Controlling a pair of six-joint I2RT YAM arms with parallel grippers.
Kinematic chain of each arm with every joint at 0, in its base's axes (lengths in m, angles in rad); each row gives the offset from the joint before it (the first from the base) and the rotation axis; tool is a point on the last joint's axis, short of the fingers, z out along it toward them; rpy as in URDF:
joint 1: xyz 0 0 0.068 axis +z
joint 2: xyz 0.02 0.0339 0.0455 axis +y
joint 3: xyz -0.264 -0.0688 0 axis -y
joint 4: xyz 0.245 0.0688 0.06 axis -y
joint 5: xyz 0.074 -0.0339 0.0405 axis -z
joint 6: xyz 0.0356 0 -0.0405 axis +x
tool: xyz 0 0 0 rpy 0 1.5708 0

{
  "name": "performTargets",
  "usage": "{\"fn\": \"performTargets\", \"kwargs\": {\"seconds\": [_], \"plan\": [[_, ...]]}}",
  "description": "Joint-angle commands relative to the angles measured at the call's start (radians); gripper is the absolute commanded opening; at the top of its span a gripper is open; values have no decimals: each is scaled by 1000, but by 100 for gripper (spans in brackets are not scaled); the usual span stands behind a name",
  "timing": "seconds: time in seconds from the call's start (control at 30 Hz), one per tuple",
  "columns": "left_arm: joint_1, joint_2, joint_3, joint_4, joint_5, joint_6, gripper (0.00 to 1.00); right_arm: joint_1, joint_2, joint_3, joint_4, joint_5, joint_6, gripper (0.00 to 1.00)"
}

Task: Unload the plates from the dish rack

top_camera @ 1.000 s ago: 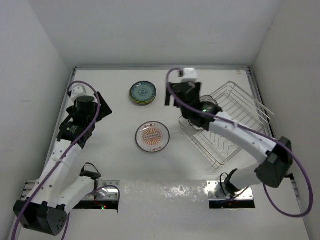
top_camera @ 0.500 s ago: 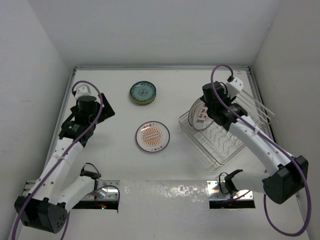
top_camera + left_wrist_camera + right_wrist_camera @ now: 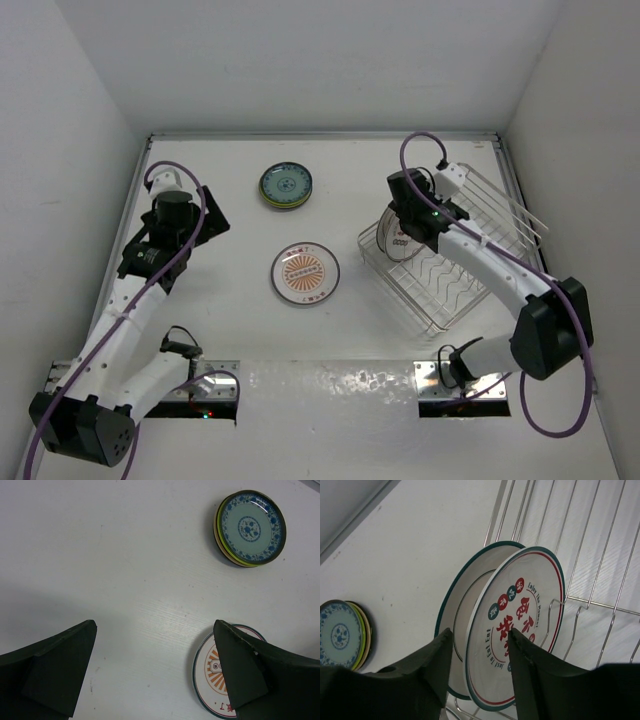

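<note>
We see the dish rack (image 3: 470, 272) on the R side of the table (image 3: 230, 120), set at an angle, w/ two plates standing on edge at its L end. In the R wrist view the front plate (image 3: 525, 600) is white w/ a green rim, a red ring and red and teal lettering. The back plate (image 3: 462, 597), just behind it, has a dark green rim and a pale face. The R gripper (image 3: 480, 632) is down at those plates, w/ one finger on each side of the front plate's rim. The jaws stand partly apart. The near finger overlaps the printed face, but from this angle we can't tell whether the pads press on the plate or only bracket it. The L gripper (image 3: 155, 625) hangs over bare table on the L side, jaws wide apart, w/ nothing btw them. Two lots of plates lie flat on the table, well apart from the rack. One is a stack of small plates (image 3: 250, 527) toward the far edge, w/ a teal-patterned one on top and lime-green and darker rims showing under it. The other is a sunburst plate (image 3: 305, 273), nearer the arms and approx. mid-table, lying alone.
</note>
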Motion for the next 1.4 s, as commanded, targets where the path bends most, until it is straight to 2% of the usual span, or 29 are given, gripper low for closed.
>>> {"fn": "performTargets", "kwargs": {"seconds": [0.0,0.2,0.63,0.8,0.97,1.17,1.2,1.27,1.3,1.37], "plan": [[16,1,1,38,8,13,100,-3,9,-12,11,10,47,45],[18,3,-1,40,11,15,100,-3,41,-12,-27,35,96,36],[21,9,-1,41,17,16,100,-3,-8,-25,-73,53,205,0],[21,9,-1,44,26,15,100,-3,-85,-81,-7,29,226,0],[21,7,10,49,57,-2,100,-3,-169,-45,40,10,173,0],[21,-11,40,49,138,-43,100,-2,-243,81,33,9,-8,0],[21,-11,51,47,155,-53,100,-1,-258,98,37,3,-90,0],[21,-14,91,46,245,-94,100,2,-269,146,74,-77,-218,0],[21,-17,103,49,284,-114,100,3,-261,165,91,-121,-370,0],[21,-26,136,90,429,-186,100,14,-231,274,73,-299,-538,0]]}}
